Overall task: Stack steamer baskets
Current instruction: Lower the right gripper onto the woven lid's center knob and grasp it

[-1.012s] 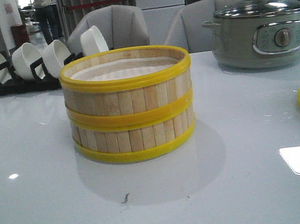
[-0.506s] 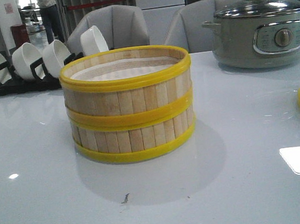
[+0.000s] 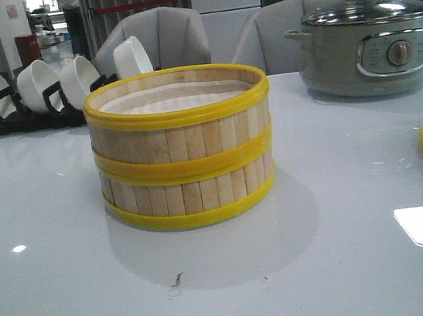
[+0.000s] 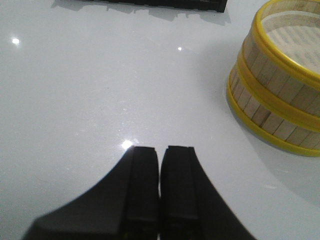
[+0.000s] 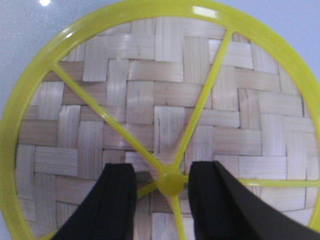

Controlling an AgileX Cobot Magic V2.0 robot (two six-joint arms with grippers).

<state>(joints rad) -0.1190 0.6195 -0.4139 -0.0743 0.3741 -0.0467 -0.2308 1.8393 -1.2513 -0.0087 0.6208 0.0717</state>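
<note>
Centrally on the white table (image 3: 74, 301), two steamer baskets (image 3: 183, 150) stand stacked, yellow rims meeting. The woven-bamboo lid (image 5: 165, 115) lies flat at the table's right edge, well apart from them. The right gripper (image 5: 161, 187) hovers over it, fingers parted either side of its yellow hub, gripping nothing. The left gripper (image 4: 159, 170) is closed, empty, beside the stack.

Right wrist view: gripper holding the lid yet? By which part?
Nothing held. The right gripper is open, its fingers either side of the lid's yellow centre hub. Contact cannot be told.
</note>
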